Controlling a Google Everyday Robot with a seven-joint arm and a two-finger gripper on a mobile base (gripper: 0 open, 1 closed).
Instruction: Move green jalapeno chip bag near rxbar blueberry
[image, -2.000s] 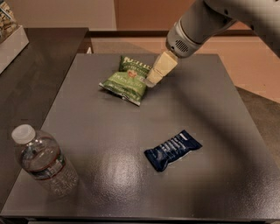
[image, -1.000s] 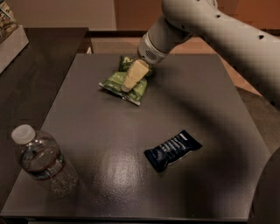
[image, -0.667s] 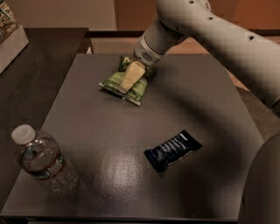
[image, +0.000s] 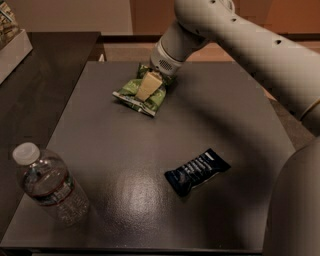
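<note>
The green jalapeno chip bag (image: 128, 92) lies at the far middle of the dark grey table (image: 100, 135). My gripper (image: 145, 91) comes down from the upper right on its white arm and sits right over the bag's middle, hiding part of it. The bag rests on the table. The rxbar blueberry (image: 197, 171), a dark navy wrapper with white lettering, lies flat toward the front right, well apart from the bag.
A clear plastic water bottle (image: 47, 187) with a white cap stands at the front left corner. A white box (image: 12, 47) sits on a darker counter at the far left. My arm's large white body fills the right side of the view.
My arm has swung left and down, bringing the gripper from the bag's right edge to over its middle. The bag, the bar and the bottle have not moved.
</note>
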